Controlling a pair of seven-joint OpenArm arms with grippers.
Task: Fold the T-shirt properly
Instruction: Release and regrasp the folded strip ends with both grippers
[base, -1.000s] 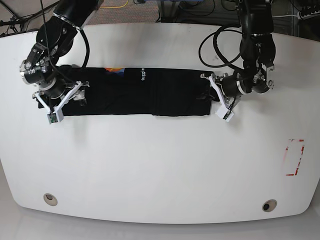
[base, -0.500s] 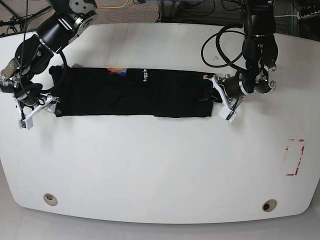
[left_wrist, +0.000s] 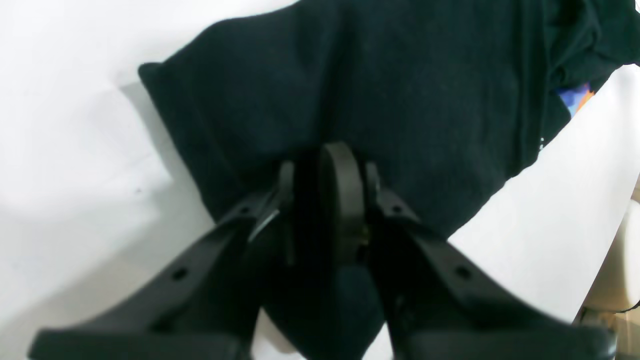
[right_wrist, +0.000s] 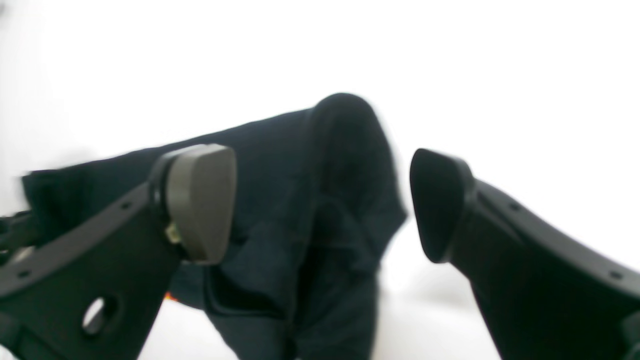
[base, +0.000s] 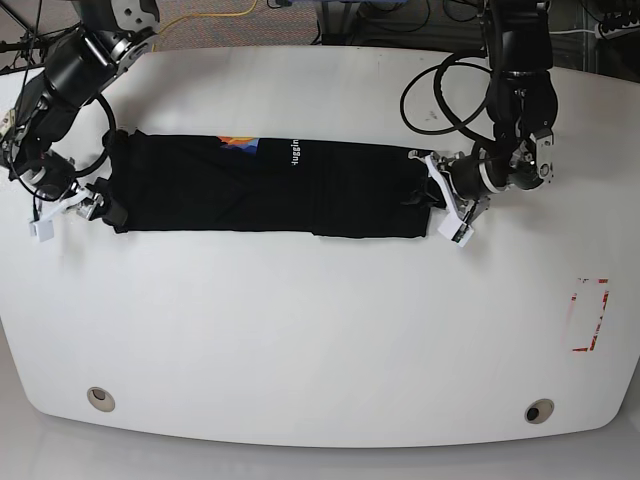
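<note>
The black T-shirt (base: 270, 188) lies folded into a long strip across the white table (base: 320, 330), with white lettering (base: 296, 152) near its far edge. My left gripper (base: 428, 195) is shut on the strip's right end. In the left wrist view the left gripper (left_wrist: 325, 172) pinches a fold of the T-shirt (left_wrist: 400, 90). My right gripper (base: 98, 208) stands open at the strip's left end. In the right wrist view the right gripper (right_wrist: 320, 205) has both pads wide apart, with the bunched end of the T-shirt (right_wrist: 330, 165) showing between them.
A red-outlined mark (base: 590, 315) sits near the table's right edge. Two round fittings (base: 100, 398) (base: 538, 410) lie near the front edge. Looped black cables (base: 440, 95) hang beside the left arm at the back.
My right arm has swung out to the left off the shirt's left end and now sits at that end, still open. The shirt has shifted slightly right. The left gripper keeps its hold.
</note>
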